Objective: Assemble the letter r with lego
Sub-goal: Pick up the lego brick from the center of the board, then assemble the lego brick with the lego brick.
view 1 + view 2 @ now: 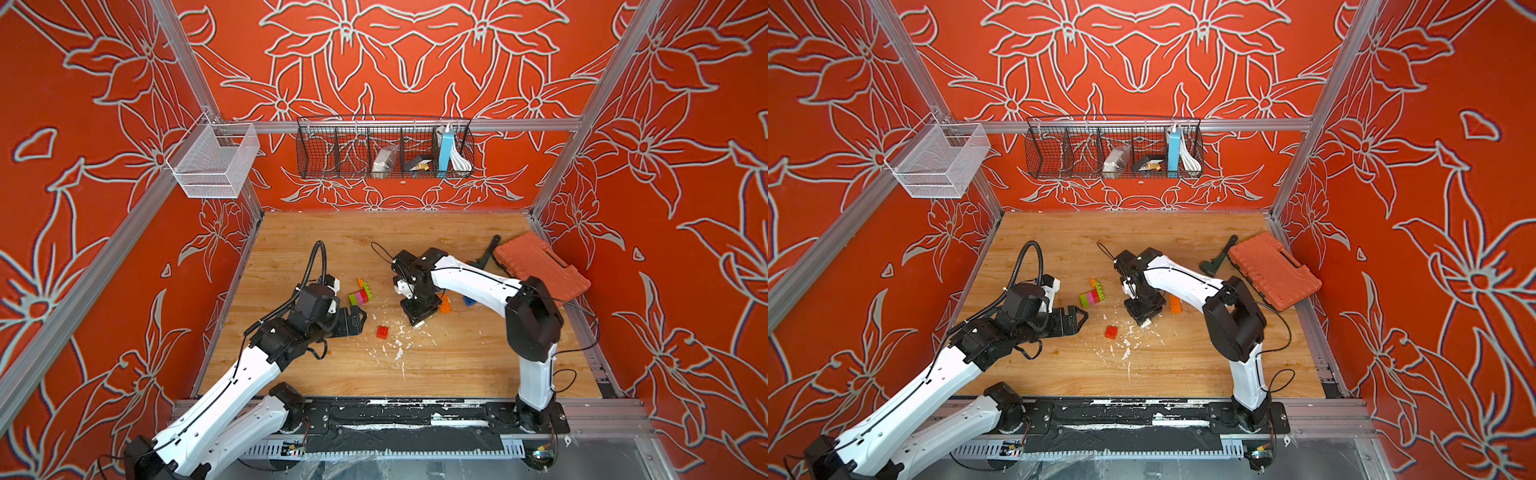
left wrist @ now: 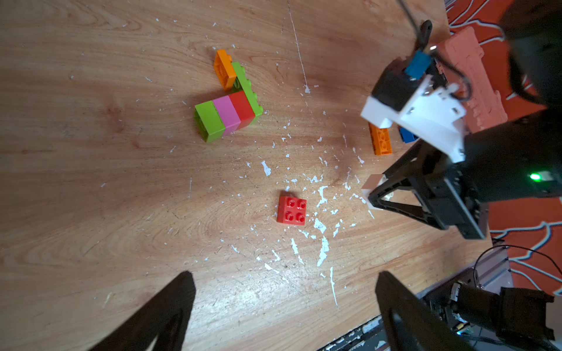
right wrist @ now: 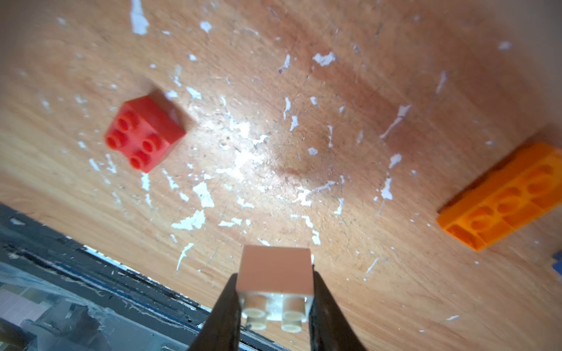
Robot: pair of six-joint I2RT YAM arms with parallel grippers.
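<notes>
1. Two robot arms reach over a wooden surface [image 1: 457,365] speckled with white flecks [image 2: 323,252].
2. At mid-surface the right tool [image 1: 417,321] points downward, its jaws clamped on a white brick [image 3: 275,269] whose studs face the wrist camera. The brick is held clear of the wood.
3. Nearby, the left tool [image 2: 284,276] hovers well above the wood with its jaws wide apart, holding nothing.
4. Between the two tools a loose red brick [image 2: 291,210] with four studs sits studs up.
5. Farther back, a joined cluster [image 2: 228,117] lies on its side: lime green, pink and red bricks in a row against a long lime green brick, with an orange brick at that brick's far end.
6. Beside the right tool lies a long orange brick [image 3: 504,197], with a blue brick [image 2: 407,135] just beside it.
7. At the far right edge rests an orange-red ribbed case [image 1: 540,270], well apart from the bricks.
</notes>
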